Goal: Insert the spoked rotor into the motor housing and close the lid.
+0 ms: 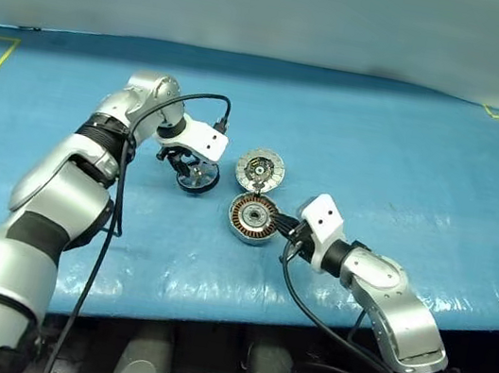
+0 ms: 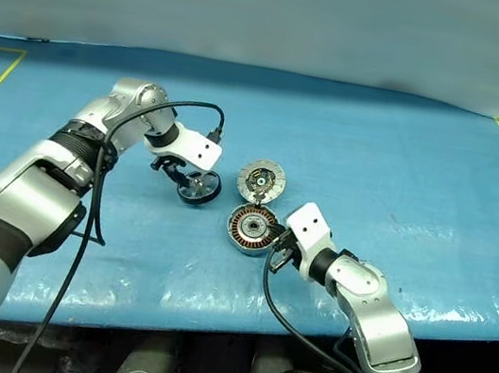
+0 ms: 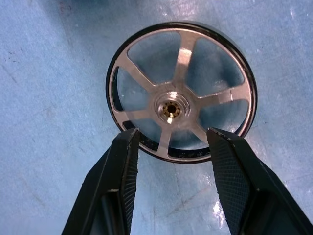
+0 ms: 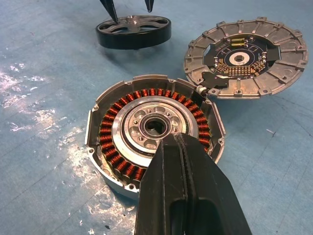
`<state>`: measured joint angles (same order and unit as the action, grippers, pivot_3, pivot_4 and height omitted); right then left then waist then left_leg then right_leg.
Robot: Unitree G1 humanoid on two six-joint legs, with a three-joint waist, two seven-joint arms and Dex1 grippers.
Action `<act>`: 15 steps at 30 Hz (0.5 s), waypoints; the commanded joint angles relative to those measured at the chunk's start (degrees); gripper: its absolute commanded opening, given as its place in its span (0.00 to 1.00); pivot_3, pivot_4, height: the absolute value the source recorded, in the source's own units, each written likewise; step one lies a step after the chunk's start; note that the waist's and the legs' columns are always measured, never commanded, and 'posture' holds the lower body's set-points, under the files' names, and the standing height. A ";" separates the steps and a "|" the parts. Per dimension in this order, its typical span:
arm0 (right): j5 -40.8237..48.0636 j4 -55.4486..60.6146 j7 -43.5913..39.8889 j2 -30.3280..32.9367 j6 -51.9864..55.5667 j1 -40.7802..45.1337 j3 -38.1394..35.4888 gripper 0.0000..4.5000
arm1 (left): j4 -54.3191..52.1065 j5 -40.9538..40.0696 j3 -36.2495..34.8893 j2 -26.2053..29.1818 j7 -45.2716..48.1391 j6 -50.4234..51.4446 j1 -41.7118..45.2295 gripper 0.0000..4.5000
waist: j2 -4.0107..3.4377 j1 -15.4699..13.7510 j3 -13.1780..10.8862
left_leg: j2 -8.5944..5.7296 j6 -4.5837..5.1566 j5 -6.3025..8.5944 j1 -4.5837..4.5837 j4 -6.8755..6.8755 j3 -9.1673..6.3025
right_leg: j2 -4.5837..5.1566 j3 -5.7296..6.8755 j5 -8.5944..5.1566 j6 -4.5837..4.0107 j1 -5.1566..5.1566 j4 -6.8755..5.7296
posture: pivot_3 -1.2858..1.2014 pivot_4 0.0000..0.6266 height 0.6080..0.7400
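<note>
Your left gripper [image 3: 168,142] points steeply down with its jaws parted, straddling the near rim of the rotor [image 3: 181,93], which lies flat just below the tips, not yet grasped. Your right gripper [image 4: 182,147], clenched empty, rests over the housing [image 4: 154,132], the lid [image 4: 244,56] just beyond.

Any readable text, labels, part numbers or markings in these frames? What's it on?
No readable text in any view.
Lid: its dark centre carries a circuit board with gold contacts; any print there is too small to read.
Motor housing: no markings seen.
Spoked rotor: no markings seen.
Blue table cover: yellow tape outlines near the far corners, lines only, no lettering.
</note>
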<state>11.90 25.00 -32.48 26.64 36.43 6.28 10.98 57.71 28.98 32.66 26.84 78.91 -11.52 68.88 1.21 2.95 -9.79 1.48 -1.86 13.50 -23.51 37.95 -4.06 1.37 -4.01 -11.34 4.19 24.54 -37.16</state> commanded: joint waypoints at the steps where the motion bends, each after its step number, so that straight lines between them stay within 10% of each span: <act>1: 0.71 2.81 -0.08 0.24 0.07 0.14 -0.69 0.00 | 0.95 0.20 -0.35 -0.07 -1.16 0.19 -0.03 0.51 | 0.00 0.06 0.00 | 0.00 0.00 0.00 0.01 0.00 0.00 | 0.00 0.00 0.00 0.00 0.00 -0.01 | 0.52 0.24 1.00; 15: 0.28 1.89 -0.16 0.03 -0.42 1.18 -0.26 0.00 | 1.22 0.92 0.25 0.96 -2.07 -0.73 -1.94 0.51 | 0.00 -0.02 0.00 | 0.00 0.00 0.00 0.01 0.04 0.00 | 0.00 0.00 0.00 0.00 0.00 -0.05 | 0.52 0.24 1.00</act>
<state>11.89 25.27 -32.55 26.78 36.82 6.62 10.98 59.63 29.29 32.65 27.54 77.31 -11.82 67.16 1.21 2.94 -9.79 1.48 -1.86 13.49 -23.50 37.98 -4.06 1.37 -4.02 -11.34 4.19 24.53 -37.21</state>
